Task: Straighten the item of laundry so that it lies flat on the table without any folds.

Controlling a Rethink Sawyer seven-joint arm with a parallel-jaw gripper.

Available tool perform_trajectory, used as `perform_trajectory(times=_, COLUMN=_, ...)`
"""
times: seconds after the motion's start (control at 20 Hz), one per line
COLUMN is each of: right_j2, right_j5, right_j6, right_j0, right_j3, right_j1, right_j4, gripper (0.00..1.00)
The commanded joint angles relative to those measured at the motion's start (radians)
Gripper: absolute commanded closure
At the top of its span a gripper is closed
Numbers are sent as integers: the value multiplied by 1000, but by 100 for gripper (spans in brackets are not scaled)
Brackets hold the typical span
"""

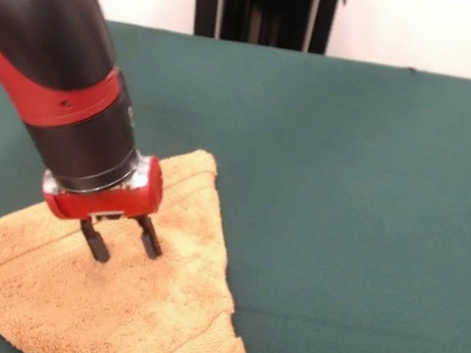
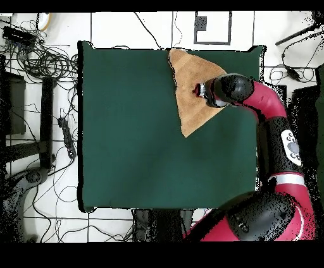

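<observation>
The golden-orange towel [image 1: 136, 295] lies at the near left of the green table [image 1: 348, 203] in the front view, folded into a rough triangle with a woven band along its left edge. My gripper [image 1: 125, 245] stands over the towel's middle, fingers open and pointing down, tips just above or touching the pile, holding nothing. In the overhead view the towel [image 2: 188, 101] lies at the table's top right edge, its point toward the table's middle, and the gripper [image 2: 197, 90] sits over it. The table [image 2: 126, 126] is far larger than the towel.
The red and black arm [image 2: 272, 120] comes in from the right side in the overhead view. Cables [image 2: 38, 57] and stands lie on the floor left of the table. The pedestal [image 1: 267, 7] stands beyond the table's far edge.
</observation>
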Motion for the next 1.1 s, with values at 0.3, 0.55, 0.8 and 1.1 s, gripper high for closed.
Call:
perform_trajectory(times=0.3, right_j2=-84, right_j5=-128, right_j6=178, right_j0=110, right_j3=393, right_j1=-152, right_j4=-5, gripper=0)
perform_trajectory(times=0.55, right_j2=-98, right_j5=-139, right_j6=157, right_j0=101, right_j3=434, right_j1=-171, right_j4=11, gripper=0)
perform_trajectory(times=0.8, right_j2=-96, right_j5=-159, right_j6=131, right_j0=75, right_j3=470, right_j1=-187, right_j4=14, gripper=0)
perform_trajectory(times=1.1, right_j2=-84, right_j5=-180, right_j6=87, right_j0=39, right_j3=459, right_j1=-158, right_j4=4, gripper=0)
